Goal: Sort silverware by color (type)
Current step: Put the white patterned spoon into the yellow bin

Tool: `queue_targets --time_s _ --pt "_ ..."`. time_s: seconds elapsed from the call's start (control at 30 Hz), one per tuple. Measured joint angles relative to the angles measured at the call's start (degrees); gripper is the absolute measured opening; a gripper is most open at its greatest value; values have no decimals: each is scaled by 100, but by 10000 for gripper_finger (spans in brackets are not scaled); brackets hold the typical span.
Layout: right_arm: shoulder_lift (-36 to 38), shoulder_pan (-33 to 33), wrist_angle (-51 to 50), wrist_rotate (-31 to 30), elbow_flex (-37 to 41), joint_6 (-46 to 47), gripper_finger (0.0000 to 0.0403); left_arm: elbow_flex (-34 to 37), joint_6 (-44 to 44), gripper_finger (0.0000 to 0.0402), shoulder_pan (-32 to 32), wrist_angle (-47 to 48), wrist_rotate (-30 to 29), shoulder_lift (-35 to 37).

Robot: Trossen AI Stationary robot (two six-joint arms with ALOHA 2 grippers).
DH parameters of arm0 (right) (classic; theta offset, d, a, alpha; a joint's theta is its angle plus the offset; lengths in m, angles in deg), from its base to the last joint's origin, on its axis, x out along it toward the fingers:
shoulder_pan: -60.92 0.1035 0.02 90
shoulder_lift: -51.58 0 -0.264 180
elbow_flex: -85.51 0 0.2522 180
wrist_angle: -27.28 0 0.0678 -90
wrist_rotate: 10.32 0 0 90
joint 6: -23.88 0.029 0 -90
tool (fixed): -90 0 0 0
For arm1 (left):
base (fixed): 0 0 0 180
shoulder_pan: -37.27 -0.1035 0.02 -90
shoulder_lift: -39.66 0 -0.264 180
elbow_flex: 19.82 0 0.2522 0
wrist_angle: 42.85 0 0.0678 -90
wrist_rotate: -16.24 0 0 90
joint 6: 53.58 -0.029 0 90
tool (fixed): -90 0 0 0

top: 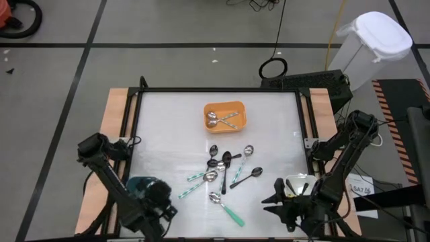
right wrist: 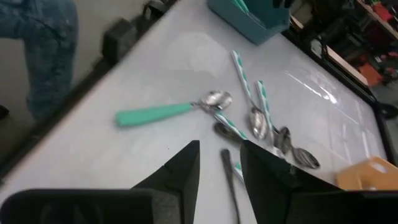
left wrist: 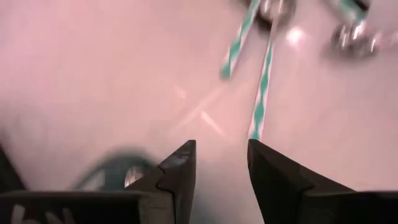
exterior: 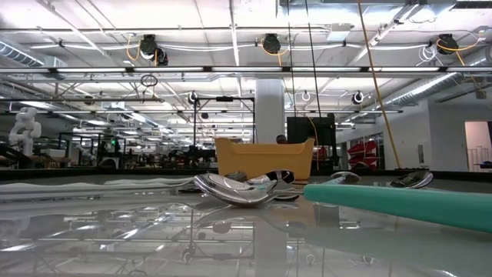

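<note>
A: Fingers?
B: Left gripper and right gripper both parted, empty. Spoons lie tangled just below the orange tray; I might snag two.

Bright overhead lights; glare on table; left wrist view blurred.

— What kind of place?
— Big open lab/workshop: exposed ceiling pipes, hanging cables, equip. racks, white humanoid robot off at the side.
</note>
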Motion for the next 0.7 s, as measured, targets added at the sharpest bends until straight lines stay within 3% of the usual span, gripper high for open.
queue_targets --time_s 0.23,0.5,0.7 --pt "0 -490 -549 1 4 98 109 0 -1035 145 -838 -136 -795 2" --pt "0 -956 -604 92 366 136 109 0 -2912 145 -1765 -1233 -829 2" --pt "0 -1125 -612 848 633 364 109 0 -4023 145 -2057 -2164 -829 4"
